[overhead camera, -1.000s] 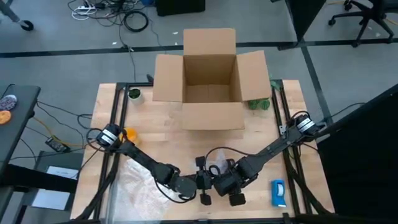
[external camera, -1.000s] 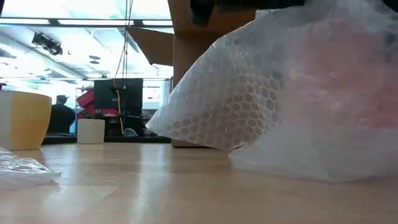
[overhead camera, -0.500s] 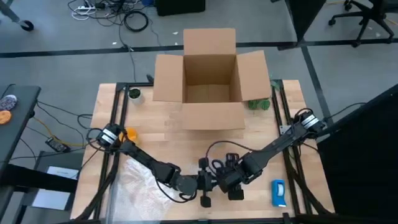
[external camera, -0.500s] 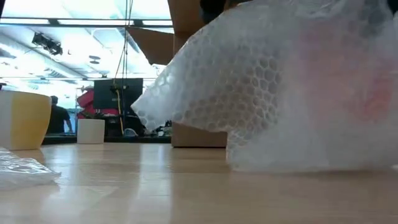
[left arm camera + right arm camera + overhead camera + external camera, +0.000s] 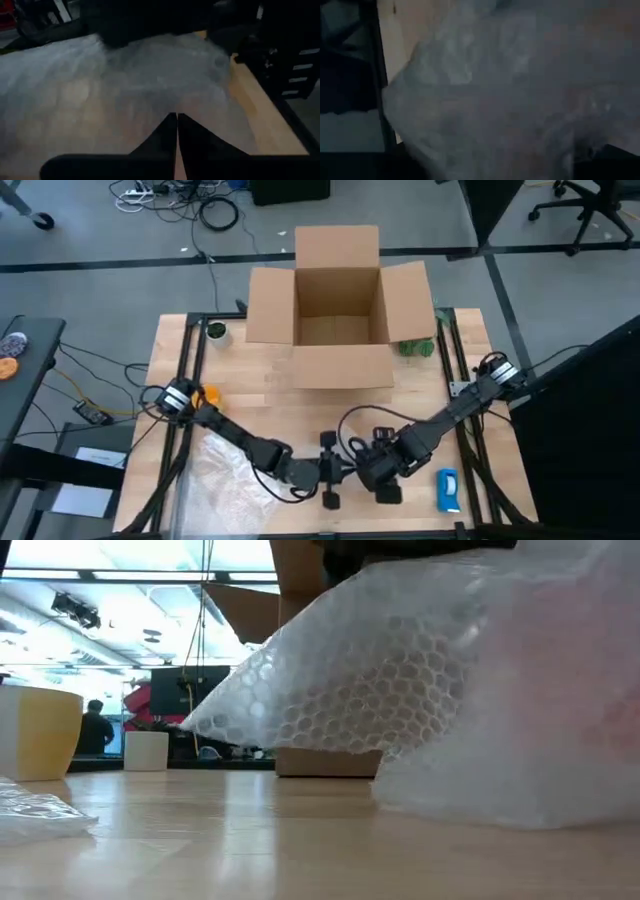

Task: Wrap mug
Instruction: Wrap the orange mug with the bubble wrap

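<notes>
Bubble wrap [image 5: 440,710] fills the low view's foreground, a bundle resting on the wooden table [image 5: 250,395] with a faint pink-orange glow showing through its right part; whether that glow is the mug cannot be told, since the wrap hides whatever it encloses. From above, this bundle sits at about 6 o'clock on the table, between the two arms. The left gripper [image 5: 176,131] has its two dark fingers pressed together into a thin seam, pinching the wrap's near edge. The right gripper [image 5: 385,478] lies just beside the left, at roughly 5 o'clock; the wrap fills its wrist camera, and how its fingers stand cannot be told. A loose sheet of bubble wrap [image 5: 225,475] spreads at 7 o'clock, and a blue-and-white object [image 5: 447,490] lies at 4 o'clock near the edge. Farther off, a small orange thing [image 5: 209,396] sits at 9 o'clock beside the left arm's base. At 12 o'clock stands an open cardboard box [image 5: 338,305], flaps spread.
</notes>
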You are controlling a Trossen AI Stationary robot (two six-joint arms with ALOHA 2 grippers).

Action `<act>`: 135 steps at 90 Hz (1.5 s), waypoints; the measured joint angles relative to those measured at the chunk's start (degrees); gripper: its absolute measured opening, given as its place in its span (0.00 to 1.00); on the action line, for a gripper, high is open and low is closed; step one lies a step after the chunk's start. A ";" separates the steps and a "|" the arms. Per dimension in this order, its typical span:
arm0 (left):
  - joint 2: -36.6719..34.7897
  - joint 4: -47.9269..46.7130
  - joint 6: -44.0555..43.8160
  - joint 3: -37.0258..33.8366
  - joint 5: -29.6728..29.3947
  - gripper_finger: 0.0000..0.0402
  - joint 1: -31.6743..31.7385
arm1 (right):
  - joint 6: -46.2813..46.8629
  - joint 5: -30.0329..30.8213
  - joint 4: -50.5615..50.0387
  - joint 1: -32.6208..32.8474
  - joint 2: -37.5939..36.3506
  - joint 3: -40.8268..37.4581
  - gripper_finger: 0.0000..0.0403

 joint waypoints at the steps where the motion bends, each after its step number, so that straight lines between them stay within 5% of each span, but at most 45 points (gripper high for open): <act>1: 0.00 0.00 -0.01 0.00 -0.01 0.00 0.00 | 0.13 -0.02 -0.30 0.13 0.00 0.00 0.58; 21: 0.00 -0.04 0.02 -0.02 -0.20 0.00 0.00 | 1.24 0.62 -1.72 1.70 0.00 0.00 0.50; 53: -0.46 0.97 4.70 -0.20 -2.48 0.00 0.72 | -11.17 5.25 6.80 0.39 4.96 -2.23 0.26; 69: -0.46 4.26 10.02 -0.35 -2.76 0.00 0.91 | -13.56 5.53 6.60 -0.52 4.13 -1.99 0.26; 81: -0.71 4.44 12.65 -0.27 -5.33 0.00 1.51 | -17.46 13.11 7.35 -1.33 3.23 -2.03 0.30; 95: -5.83 -10.36 9.85 -0.28 -9.32 0.00 0.72 | -23.25 10.90 14.69 -5.56 3.54 -4.10 0.35; 117: -15.80 -46.36 -12.96 0.09 -9.46 0.00 -1.42 | -32.85 10.43 31.82 -10.62 4.42 -6.34 0.37; 135: -16.77 -47.54 -13.79 0.00 -9.71 0.00 -1.92 | -33.69 9.50 40.14 -12.24 5.56 -7.62 0.37</act>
